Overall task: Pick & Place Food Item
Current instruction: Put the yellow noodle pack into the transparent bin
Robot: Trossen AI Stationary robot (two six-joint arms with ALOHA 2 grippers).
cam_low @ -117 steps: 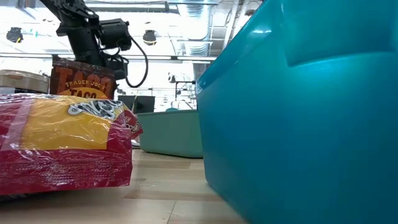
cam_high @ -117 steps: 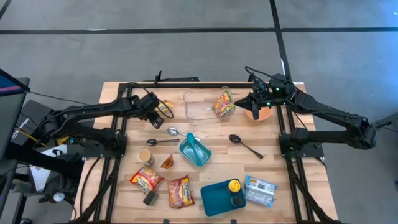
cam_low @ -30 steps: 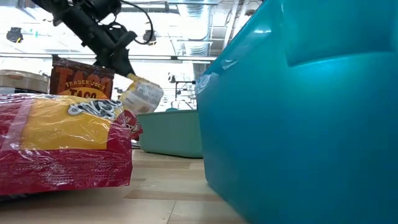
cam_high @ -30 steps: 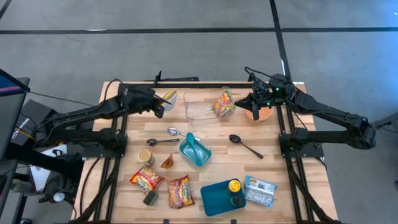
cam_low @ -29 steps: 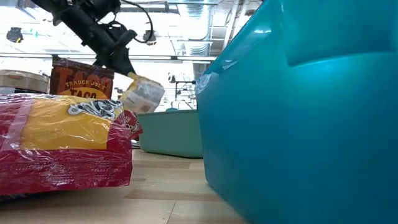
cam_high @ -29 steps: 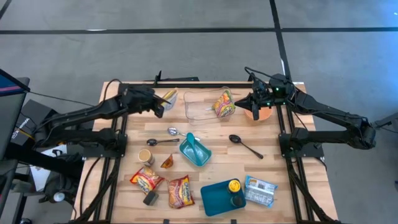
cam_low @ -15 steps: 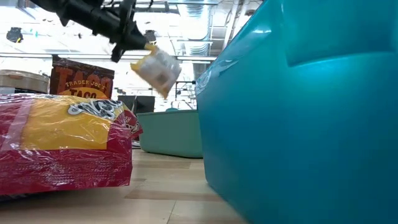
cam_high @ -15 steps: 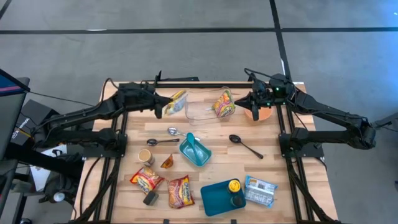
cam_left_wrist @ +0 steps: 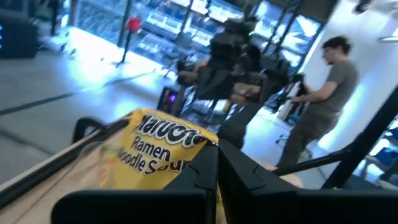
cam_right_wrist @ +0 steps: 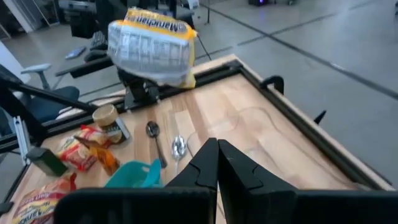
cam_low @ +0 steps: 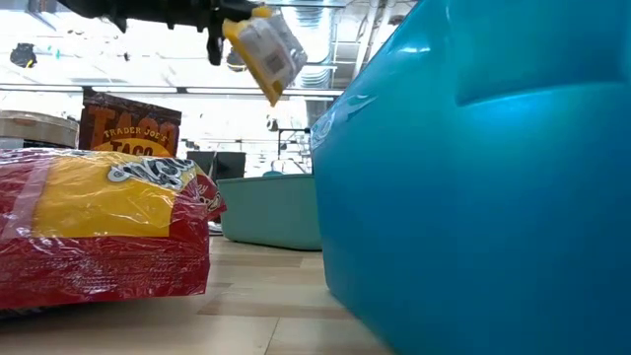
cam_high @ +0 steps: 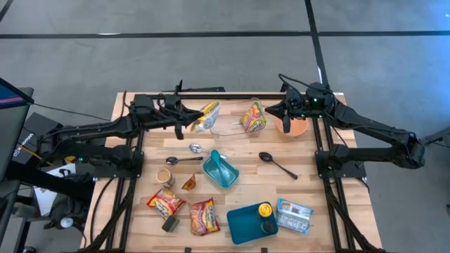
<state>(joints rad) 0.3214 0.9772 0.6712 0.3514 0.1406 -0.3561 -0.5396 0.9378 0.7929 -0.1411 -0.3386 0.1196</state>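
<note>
A yellow ramen noodle packet (cam_high: pixel 206 117) hangs in the air at the left rim of the clear container (cam_high: pixel 228 121), with my left gripper (cam_high: pixel 188 118) shut on it; the low view shows the packet (cam_low: pixel 264 49) high above the table. A second ramen packet (cam_high: pixel 253 117) stands in the container, leaning on its right wall. My right gripper (cam_high: pixel 271 110) hovers shut just right of that packet, above an orange bowl (cam_high: pixel 296 127). Nothing shows between its fingers (cam_right_wrist: pixel 205 163). My left gripper pinches the packet's sealed end (cam_low: pixel 237 24) between its two fingers. The fingers (cam_left_wrist: pixel 208 165) lie level and come from the table's left. The packet is lifted clear, sticks out beyond the fingertips toward the container, and tilts down at its free end (cam_low: pixel 279 87).
A teal bin (cam_high: pixel 220 169), three spoons (cam_high: pixel 184 160) (cam_high: pixel 278 165), a small cup (cam_high: pixel 164 176), two red noodle packets (cam_high: pixel 166 204) (cam_high: pixel 204 216) and a teal tray (cam_high: pixel 245 224) with a bottle lie nearer the front. A person (cam_left_wrist: pixel 317 106) stands beyond the table.
My left gripper has risen and swung toward the table's right, to the clear container, tipping from slanting down to level. The yellow packet has gone with it: from hanging low beside the container it now stands high at the container's left rim.
</note>
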